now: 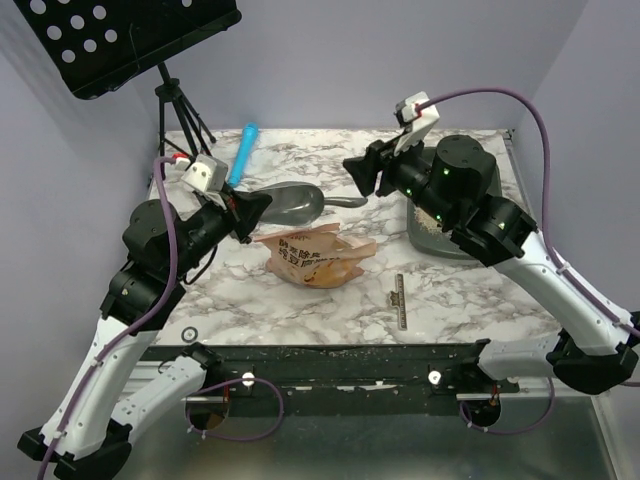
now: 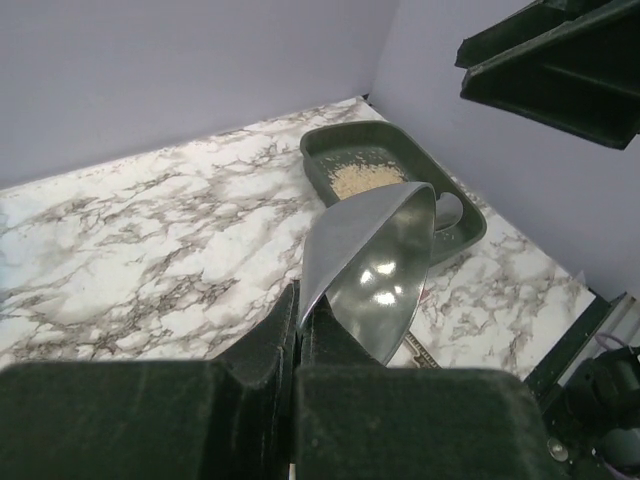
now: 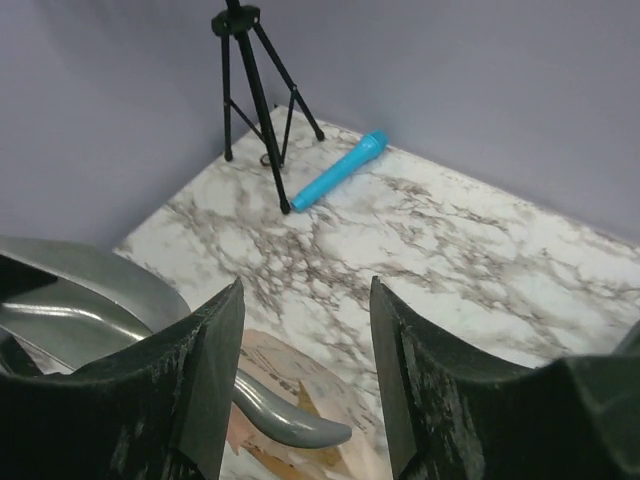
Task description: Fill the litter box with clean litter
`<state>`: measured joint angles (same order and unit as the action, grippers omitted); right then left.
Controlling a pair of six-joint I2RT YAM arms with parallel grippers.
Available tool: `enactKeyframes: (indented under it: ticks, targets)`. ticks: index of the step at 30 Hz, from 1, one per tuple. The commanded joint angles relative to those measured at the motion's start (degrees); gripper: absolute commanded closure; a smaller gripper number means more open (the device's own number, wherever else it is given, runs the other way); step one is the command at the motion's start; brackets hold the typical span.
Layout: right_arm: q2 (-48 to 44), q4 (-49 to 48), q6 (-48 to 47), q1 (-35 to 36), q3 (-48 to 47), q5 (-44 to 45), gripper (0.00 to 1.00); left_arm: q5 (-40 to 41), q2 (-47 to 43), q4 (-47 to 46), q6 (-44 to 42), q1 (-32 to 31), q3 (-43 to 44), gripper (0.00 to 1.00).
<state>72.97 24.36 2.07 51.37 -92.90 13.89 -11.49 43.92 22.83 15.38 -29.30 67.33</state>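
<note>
The litter box [image 2: 455,230], a dark grey-green tray, lies at the table's far right corner in the left wrist view. A small patch of clean litter [image 2: 362,180] rests in its far end. From above, the litter box [image 1: 436,250] is mostly hidden under my right arm. My left gripper [image 2: 298,298] is shut on the rim of the silver scoop [image 2: 375,260], which is lifted and looks bare inside. My right gripper [image 3: 305,285] is open above the scoop's handle [image 3: 290,425], apart from it. The orange bag [image 1: 315,255] lies crumpled mid-table under the scoop [image 1: 292,203].
A blue cylinder [image 1: 243,152] lies at the back beside a black tripod stand [image 1: 175,110]. A small ruler [image 1: 399,300] lies right of the bag, and a metal ring [image 1: 190,333] sits near the front left edge. Grey walls enclose the table.
</note>
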Motion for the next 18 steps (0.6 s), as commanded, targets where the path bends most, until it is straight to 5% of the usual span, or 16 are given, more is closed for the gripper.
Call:
enactKeyframes:
  ticks: [1, 10, 18]
  targets:
    - [-1.60, -12.31, 17.25, -6.45, 3.51, -10.97, 0.40, -2.04, 0.02, -8.32, 5.09, 2.92, -2.28, 1.00]
    - [-1.07, -30.83, 29.39, -23.14, 18.17, -33.02, 0.39, -23.83, 5.56, -29.93, 15.73, 14.79, -10.20, 1.00]
    - [0.06, -49.48, 37.75, -33.97, 30.32, -55.27, 0.33, -32.28, 7.93, -41.62, 24.17, 19.10, -15.03, 1.00]
